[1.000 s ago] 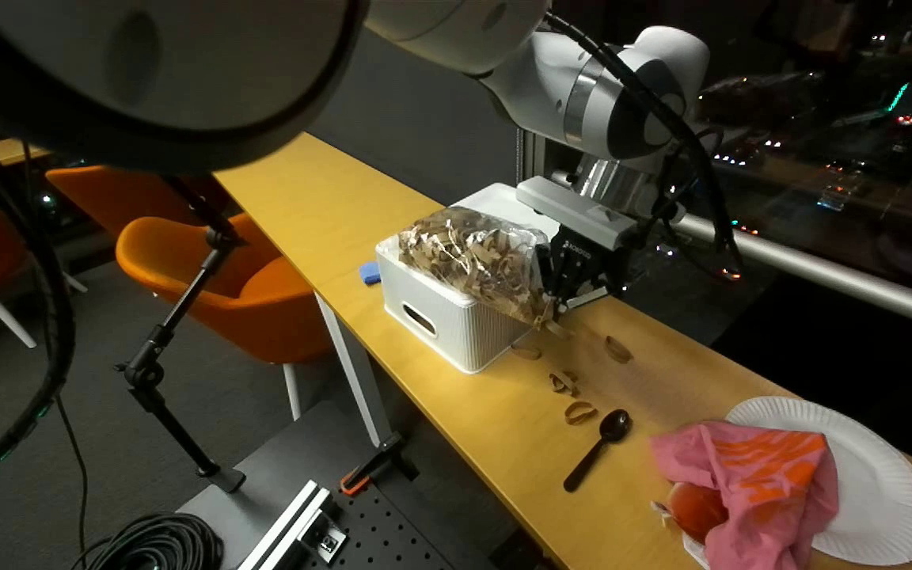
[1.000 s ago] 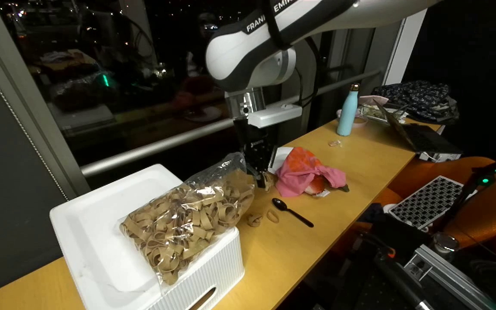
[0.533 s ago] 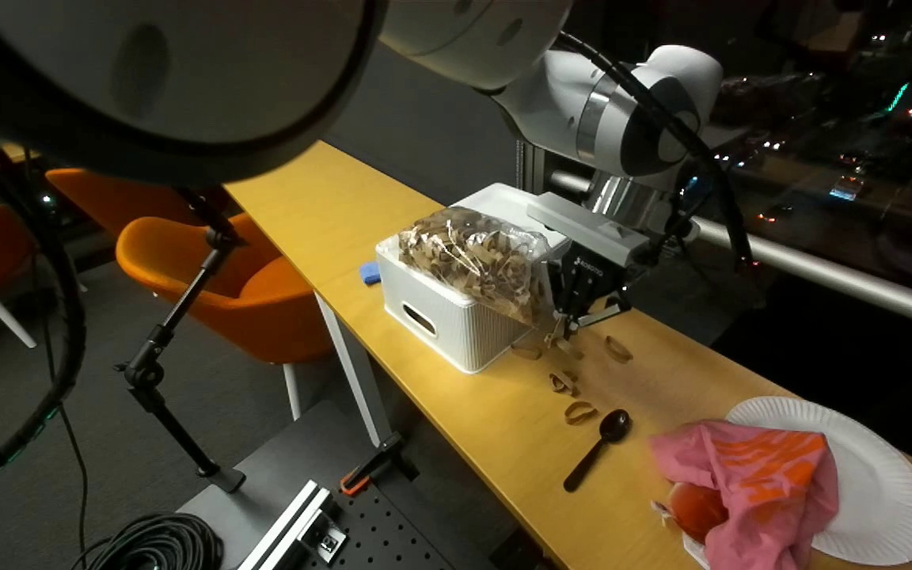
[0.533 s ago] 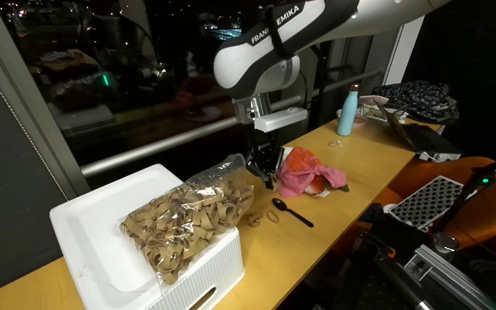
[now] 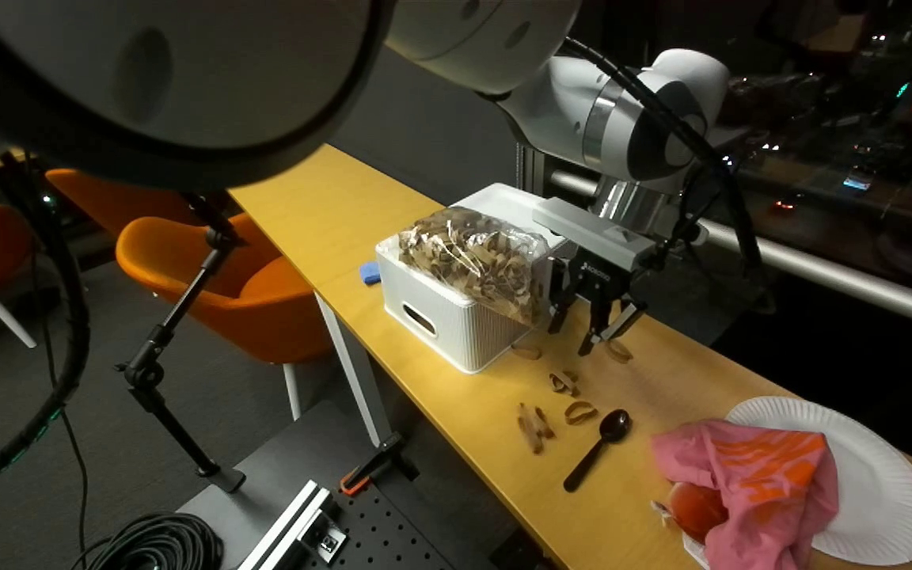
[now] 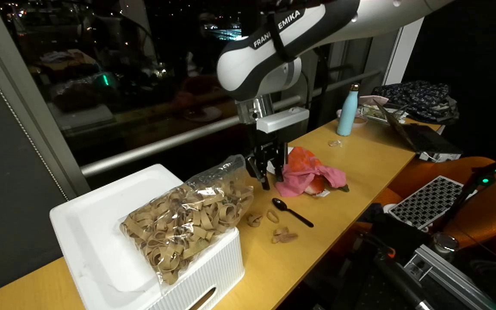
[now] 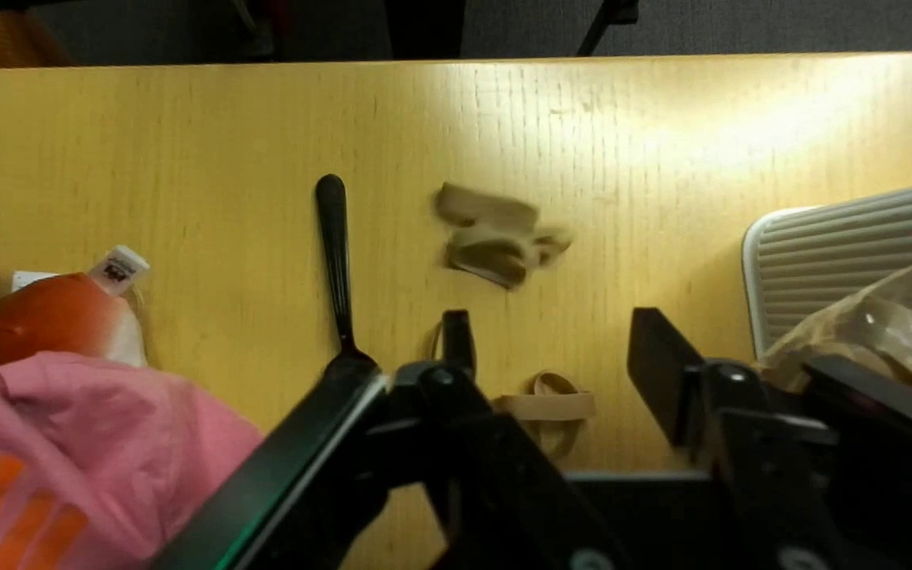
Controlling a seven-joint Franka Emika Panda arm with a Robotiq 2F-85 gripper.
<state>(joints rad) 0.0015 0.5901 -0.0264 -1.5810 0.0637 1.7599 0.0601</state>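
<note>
My gripper (image 5: 571,339) is open and empty above the yellow table, beside the white bin (image 5: 440,313); its parted fingers also show in an exterior view (image 6: 272,183) and in the wrist view (image 7: 551,324). A clear bag of tan rubber bands (image 5: 472,257) lies on the bin's lid, close to one finger. A small clump of tan bands (image 5: 535,427) is at the table's front side, near the spoon; it looks blurred in the wrist view (image 7: 495,229). Another loose band pair (image 7: 547,408) lies below, between the fingers in the wrist view. Several loose bands lie around.
A black spoon (image 5: 602,447) lies on the table. A pink and orange cloth (image 5: 773,475) partly covers a red plush toy (image 5: 697,511) and a white paper plate (image 5: 883,507). A blue bottle (image 6: 348,112) and a laptop (image 6: 416,133) stand farther along. The window rail (image 5: 820,265) runs behind.
Earlier the fingers were closed on tan bands. Now they are apart, and the bands are away from the gripper, toward the table's front side. The gripper has shifted slightly away from the bin.
</note>
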